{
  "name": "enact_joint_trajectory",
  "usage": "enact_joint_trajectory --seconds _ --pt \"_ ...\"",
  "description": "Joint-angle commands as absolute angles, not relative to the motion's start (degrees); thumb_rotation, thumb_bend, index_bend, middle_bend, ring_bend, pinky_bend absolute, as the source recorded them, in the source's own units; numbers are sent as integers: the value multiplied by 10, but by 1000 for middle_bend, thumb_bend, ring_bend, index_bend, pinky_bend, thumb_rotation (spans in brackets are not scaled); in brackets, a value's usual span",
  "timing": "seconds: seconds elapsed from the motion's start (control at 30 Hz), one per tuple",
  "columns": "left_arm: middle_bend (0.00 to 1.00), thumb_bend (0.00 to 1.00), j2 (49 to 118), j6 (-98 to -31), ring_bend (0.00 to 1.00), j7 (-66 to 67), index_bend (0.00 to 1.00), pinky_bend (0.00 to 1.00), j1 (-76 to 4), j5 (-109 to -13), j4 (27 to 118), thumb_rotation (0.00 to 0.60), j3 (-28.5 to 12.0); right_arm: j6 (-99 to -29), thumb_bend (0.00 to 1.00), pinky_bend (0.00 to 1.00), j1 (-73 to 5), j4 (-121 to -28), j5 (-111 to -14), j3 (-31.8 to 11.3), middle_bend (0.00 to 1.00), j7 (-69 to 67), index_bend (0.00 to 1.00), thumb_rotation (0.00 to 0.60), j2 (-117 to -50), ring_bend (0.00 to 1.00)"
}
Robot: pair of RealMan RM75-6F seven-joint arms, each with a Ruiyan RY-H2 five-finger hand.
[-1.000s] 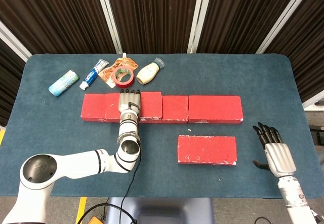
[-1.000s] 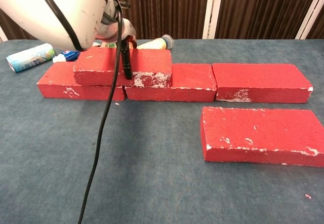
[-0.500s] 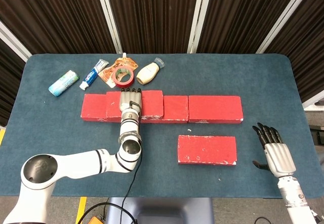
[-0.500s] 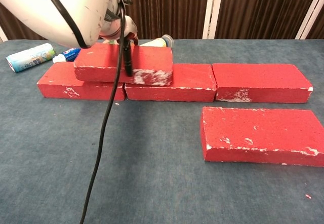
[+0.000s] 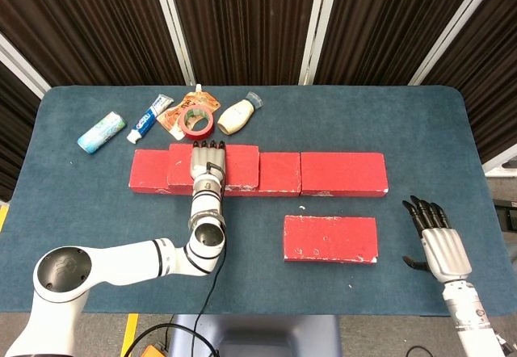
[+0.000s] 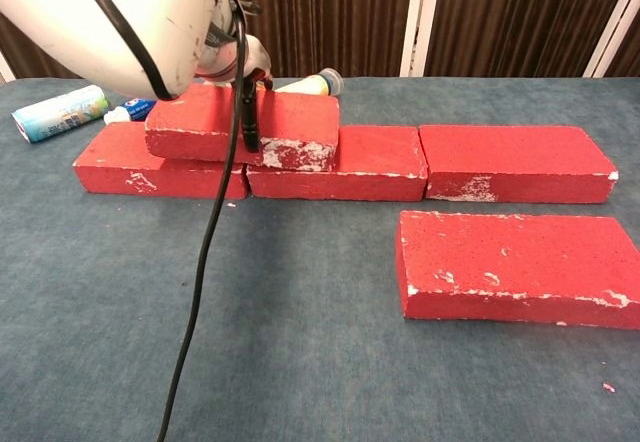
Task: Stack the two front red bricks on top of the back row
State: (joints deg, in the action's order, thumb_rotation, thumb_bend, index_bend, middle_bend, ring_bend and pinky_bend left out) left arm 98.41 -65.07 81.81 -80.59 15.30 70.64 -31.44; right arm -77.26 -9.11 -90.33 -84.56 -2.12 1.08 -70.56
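Top brick (image 5: 213, 167) unmoved over back row (image 5: 339, 173); left hand (image 5: 208, 163) grips it. I fear overhang, brick tipping. Right hand (image 5: 436, 240) spread, idle.

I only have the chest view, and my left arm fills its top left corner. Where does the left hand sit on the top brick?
Observer: The left hand lies across the top brick near its middle, fingers reaching its back edge.
Operator: And the right hand? It's out of my picture.
Observer: The right hand is open, to the right of the front brick and apart from it.
Operator: Anything hidden behind the row?
Observer: A red tape roll lies just behind the top brick, not touching it.
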Motion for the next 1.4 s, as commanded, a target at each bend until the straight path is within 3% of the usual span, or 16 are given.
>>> enact_joint_trajectory --seconds 0.03,0.83,1.1,1.4 --pt "21 239 984 -652 0 820 0 9 -806 153 708 600 -315 -773 0 0 -91 -903 -846 -21 107 11 46 600 -705 0" --pt "0 222 973 -670 0 829 0 9 -800 153 742 600 -324 -774 0 0 -91 -905 -847 -21 107 8 46 600 -704 0" --pt "0 220 900 -691 0 791 0 5 -771 92 893 600 -325 -776 0 0 -90 -905 -847 -21 107 10 46 600 -704 0" --pt "0 223 749 -748 0 647 0 2 -629 -175 1191 600 -223 -777 0 0 -90 -908 -850 -20 107 18 46 600 -707 0"
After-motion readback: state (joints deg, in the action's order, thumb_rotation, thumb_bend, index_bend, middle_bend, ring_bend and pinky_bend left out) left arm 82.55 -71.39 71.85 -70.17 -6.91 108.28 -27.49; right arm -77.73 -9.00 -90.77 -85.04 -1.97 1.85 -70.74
